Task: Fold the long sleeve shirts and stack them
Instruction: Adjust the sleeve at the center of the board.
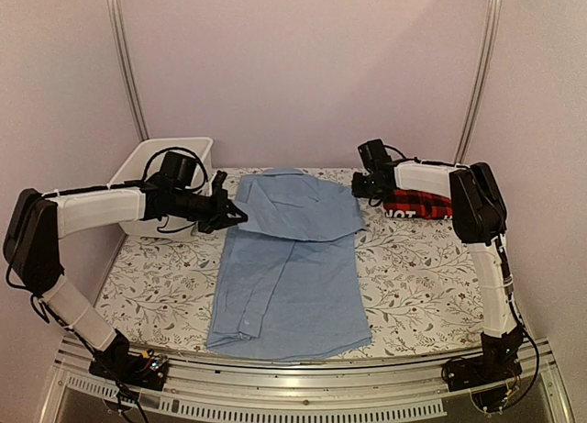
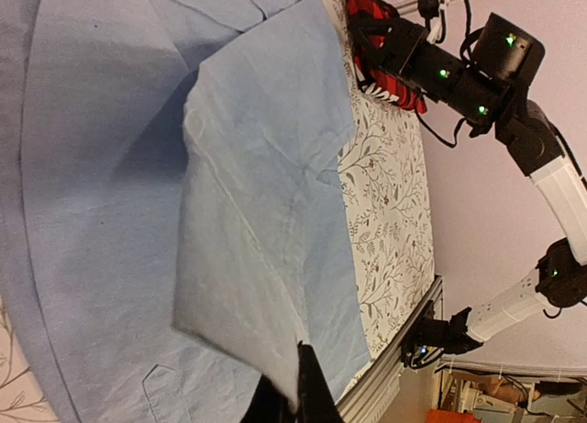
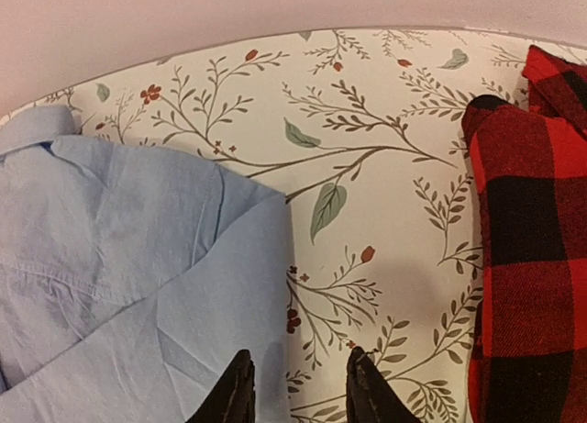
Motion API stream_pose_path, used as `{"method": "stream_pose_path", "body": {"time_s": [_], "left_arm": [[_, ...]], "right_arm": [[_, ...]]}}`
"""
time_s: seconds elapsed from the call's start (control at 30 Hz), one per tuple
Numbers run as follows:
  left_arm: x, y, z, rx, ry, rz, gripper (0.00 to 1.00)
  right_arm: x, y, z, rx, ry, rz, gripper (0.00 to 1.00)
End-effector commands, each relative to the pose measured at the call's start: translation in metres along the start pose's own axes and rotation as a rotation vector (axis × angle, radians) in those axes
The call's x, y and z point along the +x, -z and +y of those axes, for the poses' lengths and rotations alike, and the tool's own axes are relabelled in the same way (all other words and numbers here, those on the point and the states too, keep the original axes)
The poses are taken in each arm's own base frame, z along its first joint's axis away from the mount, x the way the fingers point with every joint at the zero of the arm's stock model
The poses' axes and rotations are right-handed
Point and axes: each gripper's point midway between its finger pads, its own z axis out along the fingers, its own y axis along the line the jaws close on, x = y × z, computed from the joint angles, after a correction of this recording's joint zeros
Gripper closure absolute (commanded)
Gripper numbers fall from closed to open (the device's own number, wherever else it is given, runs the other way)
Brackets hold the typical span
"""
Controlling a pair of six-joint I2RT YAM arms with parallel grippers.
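Mid-tabletop [image 1: 413, 285]: light blue shirt [image 1: 289, 276], lower body spread flat, upper part doubled over itself, collar toward the far edge. At the shirt's left edge: left gripper [image 1: 237, 216], fingers [image 2: 307, 391] pressed together on a flap of blue cloth, lifted and draped in the wrist view. By the shirt's far right corner: right gripper [image 1: 370, 192], fingers [image 3: 231, 397] spread, nothing between them but patterned tabletop, one fingertip just over the blue edge. Far right: red-and-black plaid shirt [image 1: 417, 204], bunched or folded, partly hidden behind the right arm; cannot tell how neatly. Far left corner: white bin [image 1: 165, 166].

Progress, as a judgement: early to middle. Looks like one fold in hand on the blue, not yet laid down. Left to do, by the look of it: set this flap, finish folding the blue down to a compact shape, then stack it with the plaid.
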Motion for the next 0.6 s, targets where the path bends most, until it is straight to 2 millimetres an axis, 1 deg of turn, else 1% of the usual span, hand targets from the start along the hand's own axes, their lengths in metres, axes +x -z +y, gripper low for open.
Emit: {"method": "stream_pose_path", "body": {"time_s": [0.0,0.07,0.1,0.13,0.17,0.2,0.23,0.27,0.3,0.33,0.37,0.4,0.47,0.57], "left_arm": [[-0.003,-0.006,-0.006,-0.002,-0.026,0.002,1.00],[-0.008,-0.007,-0.007,-0.003,-0.023,-0.015,1.00],[-0.011,-0.007,-0.009,-0.004,-0.025,-0.023,1.00],[-0.014,-0.006,-0.012,-0.002,-0.029,-0.032,1.00],[-0.017,-0.006,-0.015,-0.003,-0.037,-0.042,1.00],[-0.020,-0.005,-0.017,-0.005,-0.040,-0.050,1.00],[-0.023,-0.005,-0.018,-0.008,-0.045,-0.056,1.00],[-0.026,-0.005,-0.019,-0.010,-0.049,-0.061,1.00],[-0.028,-0.005,-0.020,-0.014,-0.052,-0.064,1.00],[-0.030,-0.005,-0.022,-0.015,-0.059,-0.066,1.00],[-0.032,-0.004,-0.024,-0.016,-0.066,-0.069,1.00],[-0.035,-0.004,-0.026,-0.017,-0.073,-0.075,1.00],[-0.039,-0.003,-0.030,-0.021,-0.088,-0.077,1.00],[-0.041,-0.003,-0.033,-0.024,-0.103,-0.067,1.00]], "right_arm": [[0.010,0.001,-0.007,-0.001,0.075,0.062,0.55],[0.013,0.011,-0.004,-0.026,0.076,0.090,0.46],[0.023,0.014,-0.007,-0.029,0.078,0.116,0.42],[0.022,0.027,-0.006,-0.049,0.066,0.118,0.39],[0.029,0.034,-0.005,-0.071,0.056,0.133,0.36],[0.030,0.046,-0.003,-0.100,0.047,0.133,0.34],[0.025,0.064,0.000,-0.127,0.036,0.116,0.33],[0.034,0.072,0.001,-0.144,0.030,0.129,0.33],[0.036,0.086,0.003,-0.166,0.024,0.124,0.33],[0.045,0.094,0.003,-0.171,0.023,0.134,0.33],[0.048,0.108,0.005,-0.184,0.014,0.127,0.33],[0.057,0.116,0.007,-0.191,0.015,0.133,0.33],[0.075,0.140,0.018,-0.243,0.013,0.149,0.34],[0.109,0.162,0.031,-0.275,0.030,0.189,0.38]]}}
